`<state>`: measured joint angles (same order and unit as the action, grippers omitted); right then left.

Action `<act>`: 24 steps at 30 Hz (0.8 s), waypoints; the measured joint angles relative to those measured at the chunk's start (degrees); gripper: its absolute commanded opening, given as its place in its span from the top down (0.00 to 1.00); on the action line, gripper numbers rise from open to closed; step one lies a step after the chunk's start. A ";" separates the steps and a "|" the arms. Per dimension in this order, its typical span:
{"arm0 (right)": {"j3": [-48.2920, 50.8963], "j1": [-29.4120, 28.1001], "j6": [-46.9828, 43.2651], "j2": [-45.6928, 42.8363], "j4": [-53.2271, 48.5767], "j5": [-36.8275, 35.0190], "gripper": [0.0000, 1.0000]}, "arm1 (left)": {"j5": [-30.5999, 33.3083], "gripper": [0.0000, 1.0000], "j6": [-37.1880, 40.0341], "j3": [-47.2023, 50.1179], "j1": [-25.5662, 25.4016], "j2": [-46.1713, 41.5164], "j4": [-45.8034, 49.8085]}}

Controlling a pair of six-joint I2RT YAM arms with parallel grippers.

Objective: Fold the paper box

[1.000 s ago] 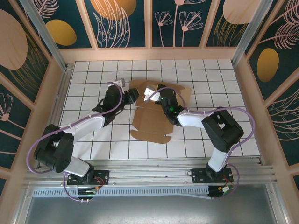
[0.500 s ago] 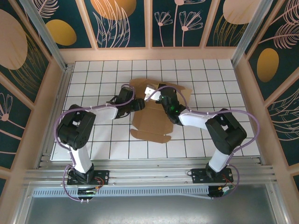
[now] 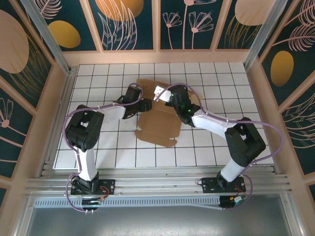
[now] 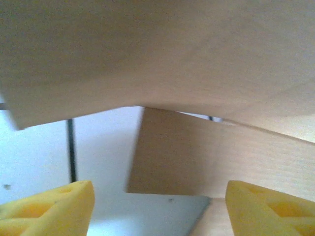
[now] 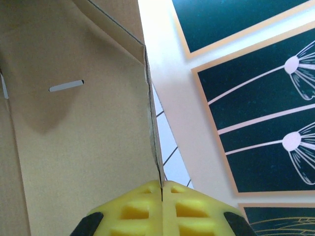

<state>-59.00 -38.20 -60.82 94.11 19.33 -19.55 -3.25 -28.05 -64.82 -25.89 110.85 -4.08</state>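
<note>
Status: the paper box (image 3: 158, 125) sits mid-tabletop (image 3: 221, 78), between the two arms. Most of it reads as flat sheet.

Right end effector (image 5: 161, 194) is pinched together on the edge of one panel, which stands raised. Its wrist view shows that panel's inside face with a slit (image 5: 66, 85) and a crease beside it.

Left end effector (image 4: 158, 204) has its fingers well apart and holds nothing. A loose flap (image 4: 182, 157) sits just ahead between them, with a bigger panel overhead.

From above, the near part of the sheet lies flat on the tiles.

We judge this early: one wall up, no corner locked that we can see, no tab in a slit. Left to do: raise the other walls, tuck the flaps, close up. Likely risk: the raised panel drops if the right lets go.
</note>
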 measured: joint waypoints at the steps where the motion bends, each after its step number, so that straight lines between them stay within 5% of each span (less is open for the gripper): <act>1: -0.17 0.15 0.26 0.00 -0.55 0.17 1.00 | -1.33 0.27 0.28 0.33 0.81 0.00 -0.07; 11: -3.37 1.18 4.52 0.00 -5.95 3.02 1.00 | -19.47 0.31 0.59 0.26 3.28 4.04 -5.33; 18: -3.87 2.99 7.80 0.00 -6.84 5.40 1.00 | -25.14 0.63 -3.15 0.00 3.54 5.62 -8.46; 24: -3.91 3.39 9.18 0.00 -6.97 6.27 1.00 | -26.27 0.74 -3.32 -0.02 3.43 5.70 -9.66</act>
<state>-62.92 -34.81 -51.64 94.11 12.36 -13.28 -29.52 -31.38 -64.84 -22.46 116.55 -13.74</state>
